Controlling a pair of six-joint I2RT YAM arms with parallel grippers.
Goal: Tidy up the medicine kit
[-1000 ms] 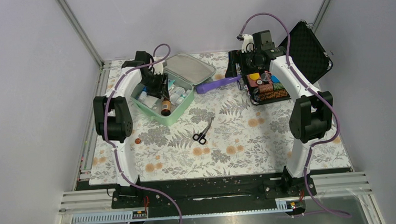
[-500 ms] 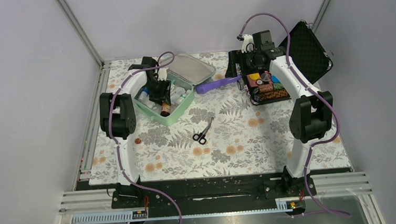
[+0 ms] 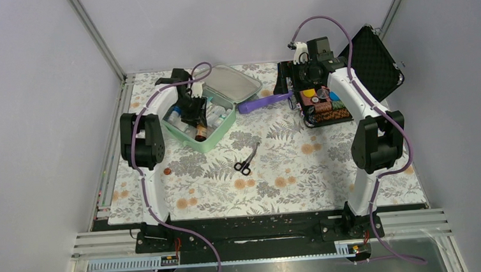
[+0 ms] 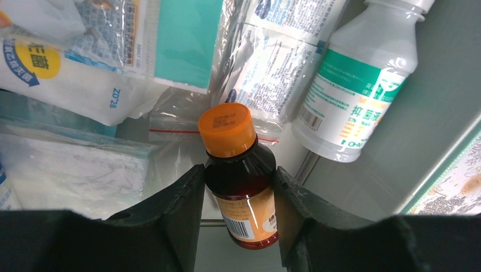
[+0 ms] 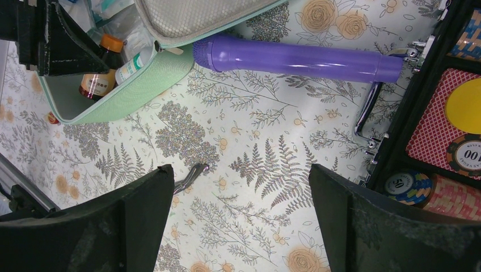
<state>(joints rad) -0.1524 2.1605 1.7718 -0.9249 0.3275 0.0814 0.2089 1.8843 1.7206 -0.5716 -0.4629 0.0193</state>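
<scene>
Task item: mint-green, rounded-square hinged medicine kit (image 3: 229, 83), lid open, at the far left of the floral-patterned tablecloth (image 3: 279, 172).
Left gripper (image 4: 238, 175): lowered into the kit, its fingers clamped on either side of a brown bottle with an orange screw cap (image 4: 228, 130).
Right gripper (image 5: 241, 170): fingers spread wide, nothing between them, hanging over the cloth just beside the kit.
Left wrist view only: a white plastic bottle with a green label (image 4: 357, 90) and clear printed sachets (image 4: 74, 73) lie around the brown bottle on the kit's grey floor.
Right wrist view only: the purple plastic cylinder (image 5: 295, 59) touches the kit's lid edge; poker chips sit in the black foam-lined case (image 5: 448, 85).
Top view only: black-handled scissors (image 3: 246, 161) lie mid-cloth, well apart from both cases.
Change: a second ago the left arm's elbow sat further out; it has swung in toward the kit. The right arm, scissors and cylinder are unmoved.
</scene>
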